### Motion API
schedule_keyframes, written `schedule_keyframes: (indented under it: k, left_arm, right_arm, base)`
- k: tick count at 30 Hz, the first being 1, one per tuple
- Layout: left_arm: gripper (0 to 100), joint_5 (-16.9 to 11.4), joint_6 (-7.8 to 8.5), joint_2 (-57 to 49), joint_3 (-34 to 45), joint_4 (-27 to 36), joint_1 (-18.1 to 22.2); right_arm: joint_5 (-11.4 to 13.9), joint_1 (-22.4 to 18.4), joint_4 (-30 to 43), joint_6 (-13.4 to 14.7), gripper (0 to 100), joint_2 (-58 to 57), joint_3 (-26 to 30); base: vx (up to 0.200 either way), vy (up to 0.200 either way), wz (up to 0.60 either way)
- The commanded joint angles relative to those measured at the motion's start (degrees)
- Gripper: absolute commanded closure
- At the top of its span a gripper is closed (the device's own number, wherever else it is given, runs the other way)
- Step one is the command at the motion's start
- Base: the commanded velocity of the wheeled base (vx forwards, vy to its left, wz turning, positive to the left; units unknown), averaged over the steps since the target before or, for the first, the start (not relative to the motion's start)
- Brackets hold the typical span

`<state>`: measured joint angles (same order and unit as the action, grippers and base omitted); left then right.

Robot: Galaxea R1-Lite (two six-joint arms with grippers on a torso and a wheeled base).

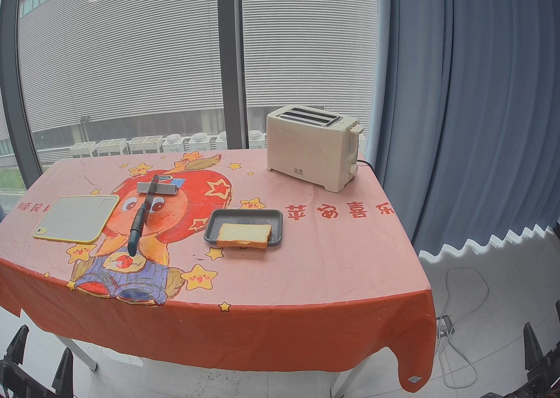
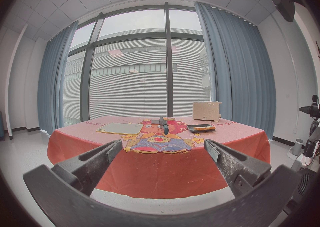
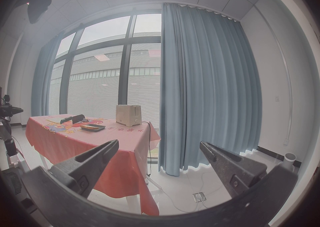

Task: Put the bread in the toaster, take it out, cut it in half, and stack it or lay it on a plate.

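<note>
A slice of bread (image 1: 244,235) lies in a dark grey tray (image 1: 217,224) near the middle of the table. The cream toaster (image 1: 311,146) stands at the back right, slots empty. A knife (image 1: 140,217) with a dark blue handle rests on a small rack, beside a pale cutting board (image 1: 76,217) at the left. My left gripper (image 2: 162,152) hangs open above and in front of the table's front edge, holding nothing. My right gripper (image 3: 159,153) is open too, off the table's right side. The left wrist view shows the bread (image 2: 204,127), the knife (image 2: 163,125) and the toaster (image 2: 206,111).
An orange cartoon tablecloth (image 1: 326,259) covers the table and hangs over the front. Blue curtains (image 1: 472,90) hang to the right, a window behind. A cable and floor socket (image 1: 444,326) lie on the floor at the right. The toaster's cord (image 3: 149,141) drops off the table's edge.
</note>
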<state>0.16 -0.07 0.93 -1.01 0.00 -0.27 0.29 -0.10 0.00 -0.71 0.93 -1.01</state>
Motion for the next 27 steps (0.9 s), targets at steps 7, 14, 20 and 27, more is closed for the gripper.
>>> schedule_keyframes:
  k: [7, 14, 20, 27]
  left_arm:
    - [0, 0.0, -0.01, -0.8, 1.0, 0.0, 0.0]
    - [0, 0.0, -0.01, -0.8, 1.0, 0.0, 0.0]
    - [0, 0.0, -0.01, -0.8, 1.0, 0.0, 0.0]
    - [0, 0.0, -0.01, -0.8, 1.0, 0.0, 0.0]
  right_arm:
    - [0.4, 0.0, -2.5, -0.3, 0, -0.9, 0.9]
    - [0.6, -0.1, -8.9, -0.5, 0, -0.9, 1.0]
    - [0.9, 0.0, -7.5, -1.9, 0, -0.9, 0.9]
    - [6.3, 0.3, -3.6, -0.8, 0, 1.3, -3.0]
  base:
    - [0.000, 0.000, 0.00]
    - [0.000, 0.000, 0.00]
    - [0.000, 0.000, 0.00]
    - [0.000, 0.000, 0.00]
